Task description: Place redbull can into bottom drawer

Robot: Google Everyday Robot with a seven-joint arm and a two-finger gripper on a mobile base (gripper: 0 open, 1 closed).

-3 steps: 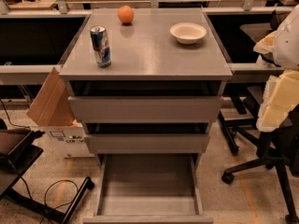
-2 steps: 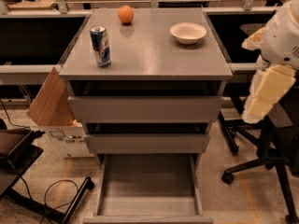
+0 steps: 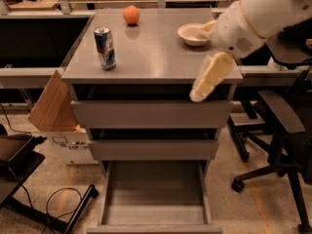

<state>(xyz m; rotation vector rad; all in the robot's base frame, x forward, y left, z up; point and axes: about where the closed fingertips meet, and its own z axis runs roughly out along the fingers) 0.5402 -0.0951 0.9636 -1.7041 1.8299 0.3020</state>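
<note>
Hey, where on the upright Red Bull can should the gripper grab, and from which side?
Take the redbull can around its mid-body, coming in level from the right of the view. It stands upright near the left front corner of the cabinet top, with bare surface on that side, and the gripper hangs at the right front edge. Its slim straight sides probably suit a side pinch.

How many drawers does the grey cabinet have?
3, stacked: top drawer under the tabletop, middle drawer below it, bottom drawer lowest, pulled open. The gripper hangs at the tabletop's front edge.
</note>
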